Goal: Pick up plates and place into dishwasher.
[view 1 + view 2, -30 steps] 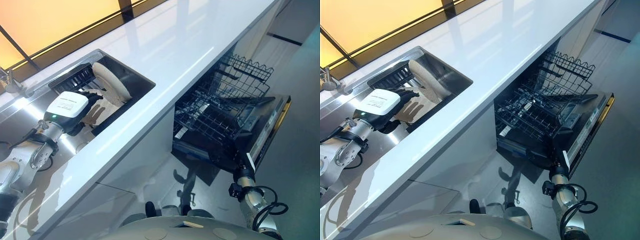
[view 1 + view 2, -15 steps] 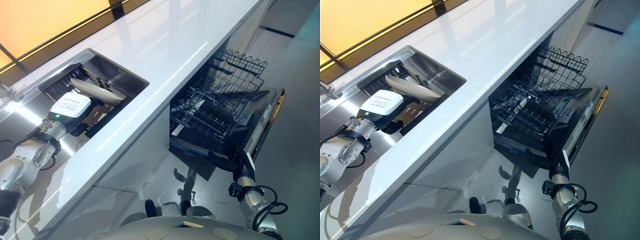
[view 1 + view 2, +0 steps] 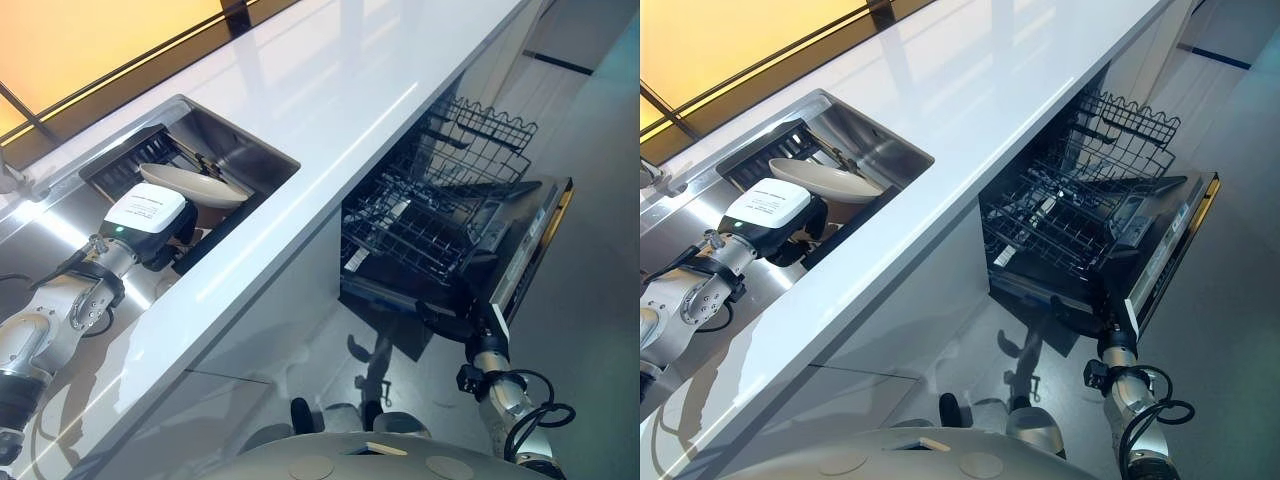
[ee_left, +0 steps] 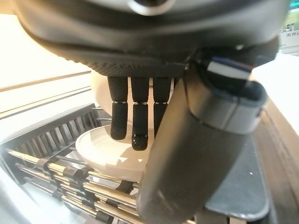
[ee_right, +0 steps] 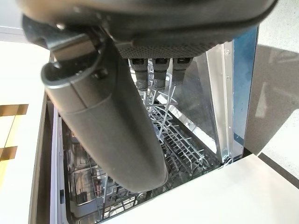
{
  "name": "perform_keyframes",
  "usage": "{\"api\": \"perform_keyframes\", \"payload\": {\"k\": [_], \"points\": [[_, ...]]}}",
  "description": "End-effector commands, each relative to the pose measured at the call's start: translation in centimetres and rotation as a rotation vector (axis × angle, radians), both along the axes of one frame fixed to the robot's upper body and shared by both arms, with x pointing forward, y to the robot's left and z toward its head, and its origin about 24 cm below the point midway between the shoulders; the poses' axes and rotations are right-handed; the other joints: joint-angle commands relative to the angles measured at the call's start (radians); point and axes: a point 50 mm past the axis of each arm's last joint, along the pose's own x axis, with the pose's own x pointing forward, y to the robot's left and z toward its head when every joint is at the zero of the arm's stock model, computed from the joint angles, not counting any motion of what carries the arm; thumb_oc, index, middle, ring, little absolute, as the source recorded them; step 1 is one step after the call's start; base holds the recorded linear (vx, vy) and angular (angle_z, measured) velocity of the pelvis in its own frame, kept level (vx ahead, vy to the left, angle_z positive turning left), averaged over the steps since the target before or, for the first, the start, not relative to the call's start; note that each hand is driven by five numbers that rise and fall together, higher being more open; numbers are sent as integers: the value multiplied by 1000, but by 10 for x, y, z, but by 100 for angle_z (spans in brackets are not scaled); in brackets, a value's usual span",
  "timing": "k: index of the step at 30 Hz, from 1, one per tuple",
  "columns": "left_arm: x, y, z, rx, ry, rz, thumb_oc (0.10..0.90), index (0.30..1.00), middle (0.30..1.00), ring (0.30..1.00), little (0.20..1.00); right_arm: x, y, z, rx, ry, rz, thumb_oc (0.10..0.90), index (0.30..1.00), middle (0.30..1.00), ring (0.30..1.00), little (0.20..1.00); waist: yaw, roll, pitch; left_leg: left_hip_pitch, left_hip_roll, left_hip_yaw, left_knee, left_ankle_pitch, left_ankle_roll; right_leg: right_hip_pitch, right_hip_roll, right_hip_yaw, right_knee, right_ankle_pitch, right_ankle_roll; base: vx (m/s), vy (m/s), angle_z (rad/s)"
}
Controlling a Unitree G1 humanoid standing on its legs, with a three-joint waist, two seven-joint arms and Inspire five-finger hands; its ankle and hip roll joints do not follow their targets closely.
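A white plate [image 3: 195, 185] stands steeply tilted at the black rack [image 3: 125, 170] inside the steel sink [image 3: 250, 150]. My left hand [image 3: 168, 236] reaches into the sink from the near side. In the left wrist view its straight fingers [image 4: 133, 121] rest over the plate [image 4: 105, 156] and the thumb stretches along the plate's near rim; the hand is closed on the plate. The dishwasher [image 3: 430, 220] stands open at the right with its lower rack pulled out over the dropped door [image 3: 535, 250]. My right hand [image 3: 445, 322] hangs open by the door's near corner, fingers [image 5: 156, 70] straight, holding nothing.
A long glossy white countertop [image 3: 330, 90] runs between the sink and the dishwasher. An upper wire rack [image 3: 485, 135] juts out at the far side of the dishwasher. A faucet [image 3: 12, 180] stands at the far left. Grey floor lies right of the door.
The plate stood upright against the sink rack a second ago and has been turned, but still stands steeply on edge. My left hand stays on it. The right hand has not moved.
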Motion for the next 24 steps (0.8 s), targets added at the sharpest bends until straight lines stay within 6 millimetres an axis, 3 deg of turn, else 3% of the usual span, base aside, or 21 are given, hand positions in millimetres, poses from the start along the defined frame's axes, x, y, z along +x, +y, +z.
{"api": "perform_keyframes", "payload": {"k": [1, 8, 10, 11, 12, 19, 24], "points": [[19, 17, 65, -6, -319, 76, 166, 356, 356, 356, 266, 34, 11, 48, -17, -298, 91, 800, 900, 900, 900, 900, -19, 15, -24, 35, -68, -27, 19, -135, 32, -69, 58, -20, 115, -54, 75, 0, 0, 0], [15, 20, 68, -30, -428, 89, 105, 305, 305, 305, 205, 34, 14, 46, -7, -295, 93, 800, 900, 900, 900, 900, -13, 15, -23, 35, -69, -36, 19, -134, 30, -65, 57, -21, 112, -58, 72, 0, 0, 0], [11, 22, 74, -56, -502, 83, 158, 349, 349, 349, 258, 33, 15, 46, -1, -294, 96, 800, 900, 900, 900, 900, -9, 15, -25, 35, -70, -39, 15, -132, 28, -62, 56, -25, 107, -57, 72, 0, 0, 0], [10, 22, 76, -69, -537, 78, 155, 347, 347, 347, 255, 33, 15, 45, 0, -294, 96, 800, 900, 900, 900, 900, -8, 15, -26, 33, -71, -41, 12, -131, 27, -62, 56, -25, 105, -55, 72, 0, 0, 0], [8, 22, 80, -87, -576, 70, 100, 300, 300, 300, 200, 32, 16, 45, 2, -293, 97, 800, 900, 900, 900, 900, -7, 14, -27, 32, -72, -44, 10, -130, 26, -62, 56, -26, 103, -54, 72, 0, 0, 0], [-12, 26, 108, -257, -928, 21, 100, 300, 300, 300, 200, 29, 22, 40, 18, -282, 97, 800, 900, 900, 900, 900, 3, 12, -33, 23, -76, -62, 2, -123, 20, -65, 54, -28, 93, -48, 71, 0, 0, 0], [-20, 23, 111, -296, -1020, 12, 100, 300, 300, 300, 200, 26, 27, 39, 26, -277, 105, 800, 900, 900, 900, 900, 5, 10, -38, 22, -77, -67, 2, -124, 17, -65, 53, -28, 95, -51, 70, 0, 0, 0]]}}
